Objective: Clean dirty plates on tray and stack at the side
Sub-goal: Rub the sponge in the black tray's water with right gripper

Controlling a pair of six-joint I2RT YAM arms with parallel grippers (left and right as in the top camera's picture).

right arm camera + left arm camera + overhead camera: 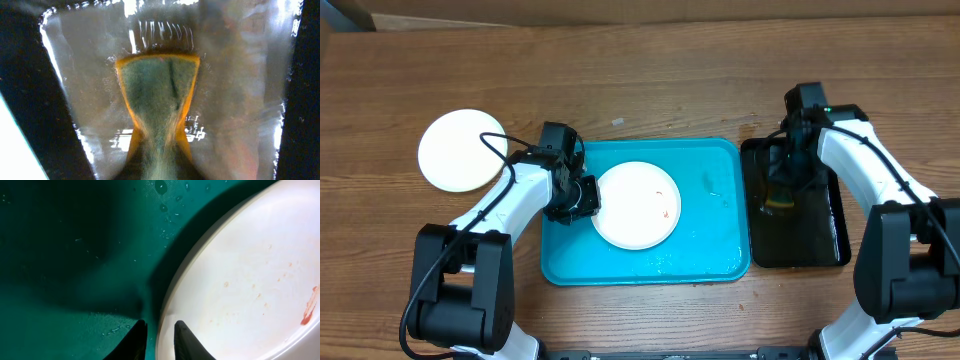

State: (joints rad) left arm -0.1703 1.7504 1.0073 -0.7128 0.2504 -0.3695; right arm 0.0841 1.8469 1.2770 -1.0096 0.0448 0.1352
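A white plate (636, 205) with small orange-red smudges lies on the turquoise tray (710, 200). My left gripper (588, 197) is at its left rim. In the left wrist view the two fingers (160, 340) straddle the rim of the plate (250, 280), one over the tray (75, 255) and one over the plate, part open. A second white plate (462, 150) lies on the table at the left. The yellow-green rimmed plate is out of view. My right gripper (782, 185) is opening on a sponge (157, 85).
The sponge, yellow with a green scouring face, is pressed down into shallow water in the black tray (815, 240), right of the turquoise tray. Water drops lie on the turquoise tray. The table is brown wood.
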